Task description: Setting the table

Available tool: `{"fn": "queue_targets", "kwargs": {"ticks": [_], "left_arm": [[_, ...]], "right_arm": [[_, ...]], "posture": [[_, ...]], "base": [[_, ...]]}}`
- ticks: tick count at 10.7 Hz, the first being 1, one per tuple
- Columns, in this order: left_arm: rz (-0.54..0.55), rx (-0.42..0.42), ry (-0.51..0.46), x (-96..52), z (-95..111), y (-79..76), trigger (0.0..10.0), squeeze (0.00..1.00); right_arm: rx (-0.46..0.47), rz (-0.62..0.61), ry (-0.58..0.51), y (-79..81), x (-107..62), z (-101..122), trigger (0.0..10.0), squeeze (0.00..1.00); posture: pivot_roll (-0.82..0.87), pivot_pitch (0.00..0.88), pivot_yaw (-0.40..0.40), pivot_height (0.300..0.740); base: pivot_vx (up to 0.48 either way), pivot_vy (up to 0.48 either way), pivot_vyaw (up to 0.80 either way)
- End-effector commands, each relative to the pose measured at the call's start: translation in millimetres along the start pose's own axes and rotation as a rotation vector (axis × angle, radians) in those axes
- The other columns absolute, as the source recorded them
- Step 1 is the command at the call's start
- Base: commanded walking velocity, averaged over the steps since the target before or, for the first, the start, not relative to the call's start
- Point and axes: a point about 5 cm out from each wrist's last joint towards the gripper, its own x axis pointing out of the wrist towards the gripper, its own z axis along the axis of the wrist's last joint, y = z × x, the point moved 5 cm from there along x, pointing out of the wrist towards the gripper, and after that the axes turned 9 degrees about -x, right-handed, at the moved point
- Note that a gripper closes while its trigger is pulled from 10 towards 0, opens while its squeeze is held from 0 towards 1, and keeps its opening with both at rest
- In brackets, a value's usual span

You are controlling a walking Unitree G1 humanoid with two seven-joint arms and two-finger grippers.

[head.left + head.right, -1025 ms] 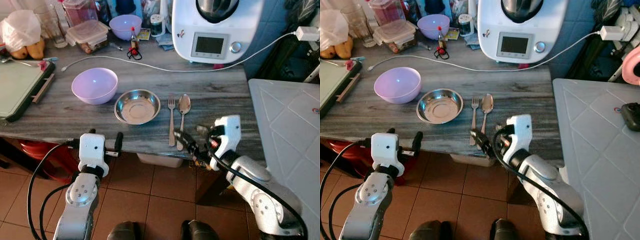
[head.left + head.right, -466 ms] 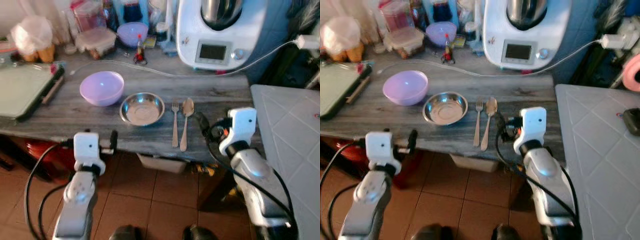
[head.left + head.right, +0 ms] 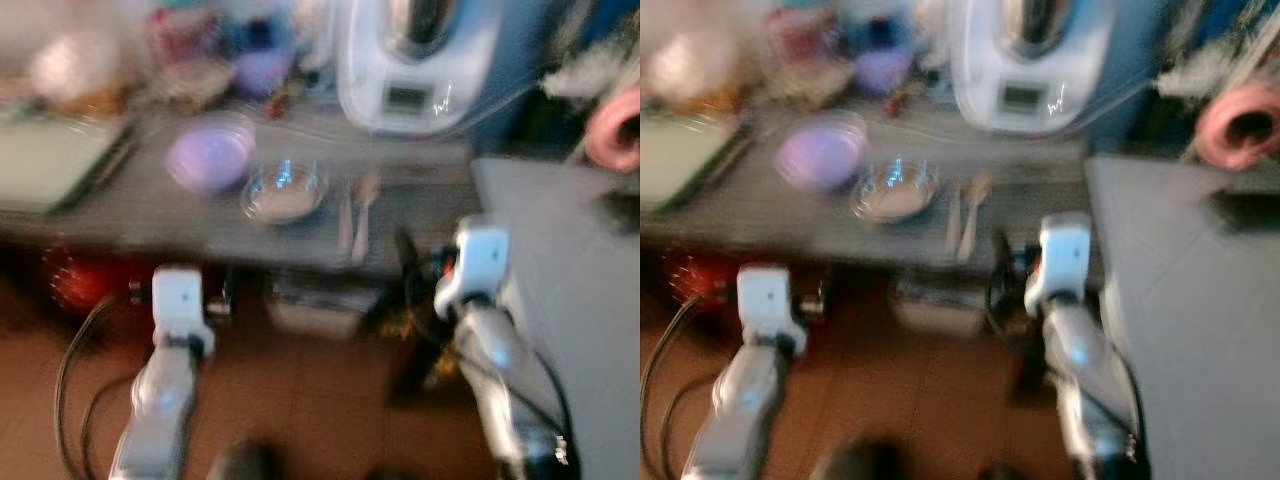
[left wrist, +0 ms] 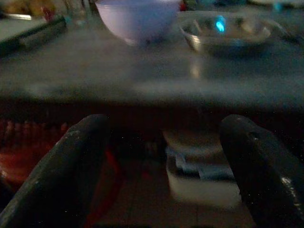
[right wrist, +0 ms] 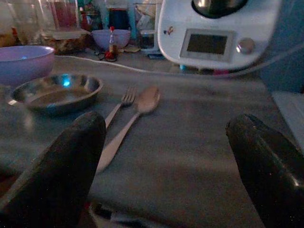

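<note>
While both head views are smeared by blur, the wrist views are sharp enough to read. The right gripper (image 5: pixel 166 156) hangs with its two black fingers (image 5: pixel 57 166) spread wide and nothing between them, low at the near edge of the grey counter (image 5: pixel 190 156). Just past it on the counter lie a fork (image 5: pixel 118 107) and a spoon (image 5: pixel 135 116), side by side with their handles toward the edge, the spoon on the side nearer the white kitchen machine (image 5: pixel 218 33). Beside the fork sits a shallow steel bowl (image 5: pixel 56 91), and beyond that a lilac bowl (image 5: pixel 23 61). At the back of the counter stand a second, smaller lilac bowl (image 5: pixel 111 38) and some jars and containers, too dim to tell apart.

The left gripper (image 4: pixel 161 161) is also spread wide and empty, held just off the counter's front edge, out from the lilac bowl and the steel bowl. Under the counter, a pale box (image 4: pixel 199 175) sits on the tiled floor. A green board (image 3: pixel 50 165) lies at the counter's left end.
</note>
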Motion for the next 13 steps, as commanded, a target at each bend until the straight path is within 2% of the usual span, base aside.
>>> {"fn": "queue_targets", "kwargs": {"ticks": [1, 3, 5, 8, 9, 10, 12, 13], "left_arm": [[0.001, 0.015, -0.040, 5.6, 13, 1.4, 10.0, 0.00], [0.001, 0.020, -0.043, 6.4, 13, 3.0, 10.0, 0.00], [-0.027, 0.024, -0.067, 12.3, 21, -6.8, 10.0, 0.00], [-0.077, 0.022, -0.067, 8.0, 22, -7.9, 10.0, 0.00], [-0.103, 0.013, -0.061, 5.4, 21, -10.9, 10.0, 0.00], [-0.142, 0.023, -0.066, -2.7, 23, -13.5, 10.0, 0.00], [-0.153, 0.037, -0.030, -19.3, 14, -7.8, 10.0, 0.00], [-0.155, 0.035, -0.025, -22.4, 13, -7.2, 10.0, 0.00]], "right_arm": [[-0.003, -0.023, 0.001, -0.9, 1.6, -2, 10.0, 0.00], [0.007, -0.050, -0.002, -3.3, 8.1, -2, 10.0, 0.00], [0.009, -0.041, -0.005, -1.7, 11.5, -2, 10.0, 0.00], [-0.032, -0.109, 0.025, -10.2, 9.8, -10, 10.0, 0.00], [-0.046, -0.131, 0.035, -14.6, 5.9, -12, 10.0, 0.00], [-0.068, -0.156, 0.052, -22.3, -6.3, -18, 10.0, 0.00], [-0.081, -0.179, 0.087, -33.3, -25.3, -27, 10.0, 0.00], [-0.094, -0.188, 0.092, -37.0, -28.3, -28, 10.0, 0.00]], "posture": [[-0.02, 0.000, 0.047, 0.740], [-0.02, 0.000, 0.051, 0.740], [-0.02, 0.000, 0.048, 0.740], [-0.02, 0.000, 0.053, 0.740], [-0.02, 0.000, 0.052, 0.740], [-0.02, 0.000, 0.052, 0.740], [-0.02, 0.000, 0.057, 0.740], [-0.02, 0.000, 0.059, 0.740]], "base": [[-0.304, 0.000, 0.00], [-0.306, 0.000, 0.00], [-0.306, 0.000, -0.44], [0.000, 0.000, 0.00], [0.000, 0.000, 0.00], [0.000, -0.412, 0.00], [0.000, -0.448, -0.40], [0.000, -0.439, 0.00]]}}
